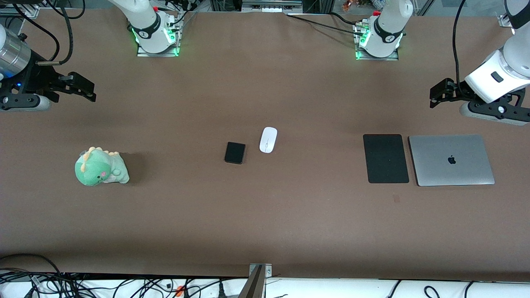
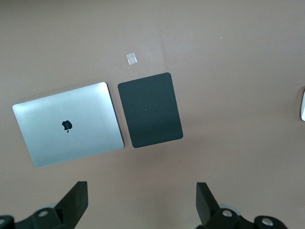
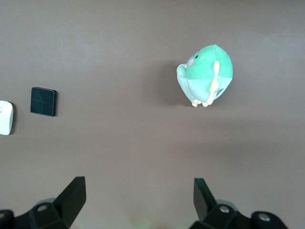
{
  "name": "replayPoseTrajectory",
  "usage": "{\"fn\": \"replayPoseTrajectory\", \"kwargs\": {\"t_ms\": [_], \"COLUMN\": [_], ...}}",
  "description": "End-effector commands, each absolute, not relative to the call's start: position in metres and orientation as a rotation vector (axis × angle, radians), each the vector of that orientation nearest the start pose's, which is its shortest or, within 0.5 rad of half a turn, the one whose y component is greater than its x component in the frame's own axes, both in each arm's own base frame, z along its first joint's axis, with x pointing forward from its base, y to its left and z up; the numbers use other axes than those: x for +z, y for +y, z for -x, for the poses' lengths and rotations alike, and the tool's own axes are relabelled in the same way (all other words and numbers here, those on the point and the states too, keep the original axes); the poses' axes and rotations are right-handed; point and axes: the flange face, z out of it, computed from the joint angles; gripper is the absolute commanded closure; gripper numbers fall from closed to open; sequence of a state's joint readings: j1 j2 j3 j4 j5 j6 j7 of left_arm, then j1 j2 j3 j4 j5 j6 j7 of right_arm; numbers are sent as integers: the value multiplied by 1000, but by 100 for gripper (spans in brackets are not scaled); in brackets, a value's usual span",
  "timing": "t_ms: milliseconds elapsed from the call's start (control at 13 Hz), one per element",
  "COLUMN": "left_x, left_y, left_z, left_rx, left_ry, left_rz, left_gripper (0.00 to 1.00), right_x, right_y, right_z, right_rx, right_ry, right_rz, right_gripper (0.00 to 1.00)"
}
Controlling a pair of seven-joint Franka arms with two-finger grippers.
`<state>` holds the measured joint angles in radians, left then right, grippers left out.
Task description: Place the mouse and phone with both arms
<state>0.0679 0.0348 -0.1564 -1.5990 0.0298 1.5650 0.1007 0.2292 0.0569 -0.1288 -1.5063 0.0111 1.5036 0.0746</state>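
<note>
Spreading across every view is the brown desk [image 1: 265, 223], bare of any container. The largest thing on it is a closed silver laptop [image 1: 451, 159] at the left arm's end, its lid bearing a dark apple logo [image 1: 451, 159] and no readable writing. Just beside it, toward the middle of the desk, lies a flat black mouse pad [image 1: 386, 158] with a narrow gap between the two; the left wrist view shows the same pair, laptop [image 2: 69, 124] and pad [image 2: 150, 109], plus a small pale square of tape [image 2: 131, 58] on the desk near the pad. At the right arm's end stands a green plush dinosaur [image 1: 100, 167] with a pink cheek and pale yellow spikes.

Near the middle of the desk lies the phone [image 1: 235, 152], a small black slab with rounded corners. The mouse [image 1: 268, 140] lies just beside it, apart from it, slightly farther from the front camera and toward the left arm's end: white, glossy and oval.

The left pincer [image 1: 439, 93] hangs over bare desk near the laptop and pad, fingers spread and holding nothing. The right pincer [image 1: 80, 87] hangs over bare desk near the plush, likewise spread and empty.
</note>
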Motion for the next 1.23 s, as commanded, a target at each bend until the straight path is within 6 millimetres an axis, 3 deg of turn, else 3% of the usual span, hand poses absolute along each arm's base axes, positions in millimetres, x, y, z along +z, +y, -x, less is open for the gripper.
{"fn": "replayPoseTrajectory", "kwargs": {"t_ms": [0, 538, 1000, 1154], "left_x": [598, 597, 586, 578], "left_y": [-46, -46, -72, -70], "left_z": [-563, -567, -562, -559], "left_rx": [114, 116, 185, 251], "left_ry": [305, 307, 378, 377], "left_rz": [3094, 3093, 3080, 3077], "left_gripper": [0, 0, 0, 0], "right_x": [621, 622, 621, 622], "right_y": [60, 60, 60, 60], "right_z": [-561, -561, -562, -561], "right_rx": [80, 78, 80, 78], "right_ry": [-45, -47, -47, -47], "right_rz": [3129, 3134, 3134, 3134], "right_gripper": [0, 0, 0, 0]}}
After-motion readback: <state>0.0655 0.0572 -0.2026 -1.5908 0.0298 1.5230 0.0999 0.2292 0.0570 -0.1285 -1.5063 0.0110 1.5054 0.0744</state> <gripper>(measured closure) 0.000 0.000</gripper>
